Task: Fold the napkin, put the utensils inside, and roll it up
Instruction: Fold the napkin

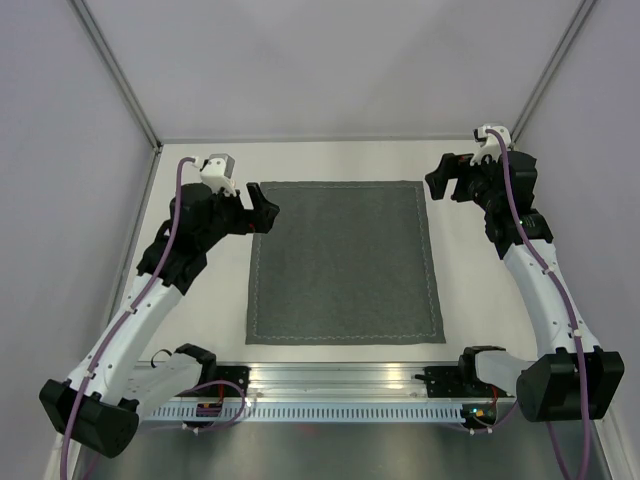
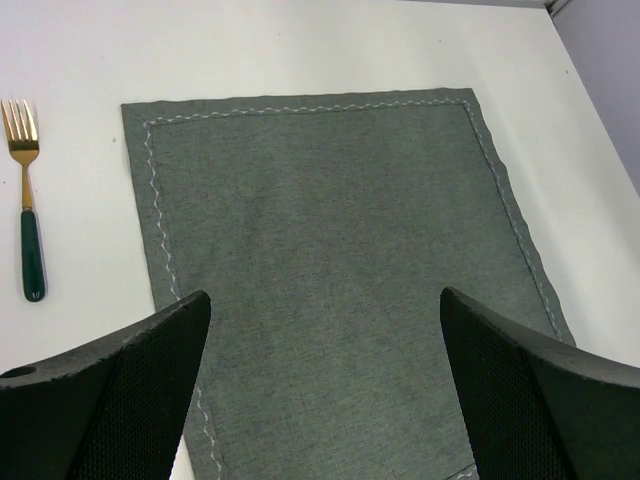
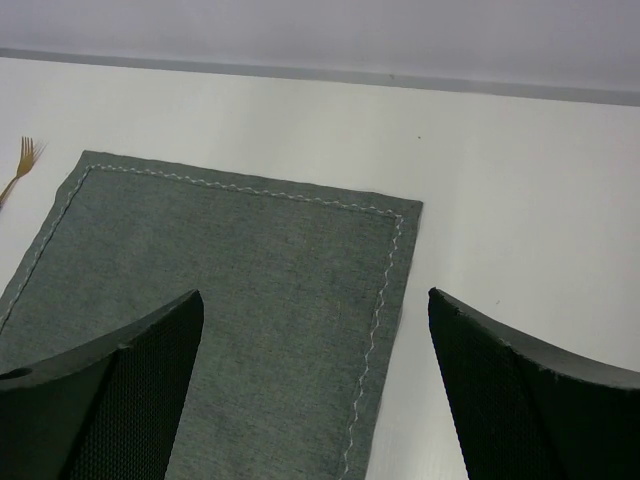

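The dark grey napkin (image 1: 343, 262) lies flat and unfolded in the middle of the white table, its light stitched line showing along the edges. My left gripper (image 1: 265, 210) hovers open at its far left corner. My right gripper (image 1: 440, 182) hovers open just off its far right corner. In the left wrist view the open left gripper (image 2: 322, 300) frames the napkin (image 2: 330, 200), and a gold fork with a dark green handle (image 2: 33, 250) lies on the table left of the cloth. In the right wrist view, above the open right gripper (image 3: 313, 295), one napkin (image 3: 220, 260) corner shows, with the fork's tines (image 3: 24, 158) at the left edge. Neither gripper holds anything.
The arms' mounting rail (image 1: 340, 385) runs along the near edge just below the napkin. Pale walls and metal frame posts (image 1: 120, 80) enclose the table on the left, back and right. I cannot pick out the fork in the top view.
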### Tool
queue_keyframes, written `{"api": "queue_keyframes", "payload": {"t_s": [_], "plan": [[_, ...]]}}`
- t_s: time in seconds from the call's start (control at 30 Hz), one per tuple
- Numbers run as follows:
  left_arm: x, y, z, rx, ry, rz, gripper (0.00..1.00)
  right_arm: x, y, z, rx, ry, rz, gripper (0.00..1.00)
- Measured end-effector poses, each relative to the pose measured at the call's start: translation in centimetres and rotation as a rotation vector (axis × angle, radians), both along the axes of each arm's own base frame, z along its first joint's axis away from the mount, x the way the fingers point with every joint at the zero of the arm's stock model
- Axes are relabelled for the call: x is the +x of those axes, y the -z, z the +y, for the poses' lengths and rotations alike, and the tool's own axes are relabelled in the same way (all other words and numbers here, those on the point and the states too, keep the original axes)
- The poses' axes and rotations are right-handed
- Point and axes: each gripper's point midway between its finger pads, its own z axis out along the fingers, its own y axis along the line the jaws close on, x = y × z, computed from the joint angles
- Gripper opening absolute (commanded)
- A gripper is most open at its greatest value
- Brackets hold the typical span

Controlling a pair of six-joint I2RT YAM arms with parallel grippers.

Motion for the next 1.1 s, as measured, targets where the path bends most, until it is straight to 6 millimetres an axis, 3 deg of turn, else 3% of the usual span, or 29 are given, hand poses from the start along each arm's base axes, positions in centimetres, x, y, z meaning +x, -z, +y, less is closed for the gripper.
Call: {"api": "queue_keyframes", "payload": {"t_s": [0.3, 0.43, 0.57, 0.67, 0.77, 0.93, 1.1], "plan": [[0.1, 0.3, -0.2, 0.004, 0.006, 0.008, 1.00, 0.1, 0.0, -0.2, -0.004, 0.012, -0.001, 0.98], [-0.7, 0.4, -2.5, 0.012, 0.066, 0.010, 0.98, 0.1, 0.0, -0.3, -0.005, 0.016, -0.001, 0.98], [-2.4, 1.4, -8.3, 0.026, 0.203, 0.016, 0.95, 0.2, 0.0, -0.6, -0.015, 0.035, -0.002, 0.98], [-3.8, 3.2, -13.2, 0.038, 0.306, 0.039, 0.92, 0.4, 0.1, -1.0, -0.024, 0.059, -0.001, 0.98], [-5.6, 6.3, -18.1, 0.075, 0.404, 0.073, 0.89, 0.6, 0.3, -1.4, -0.032, 0.077, 0.000, 0.98], [-10.5, 13.5, -25.9, 0.182, 0.582, 0.145, 0.84, 0.7, 0.3, -1.7, -0.037, 0.093, -0.005, 0.98], [-14.4, 17.0, -32.4, 0.259, 0.694, 0.120, 0.81, 0.8, 0.5, -1.8, -0.040, 0.100, -0.002, 0.98]]}}
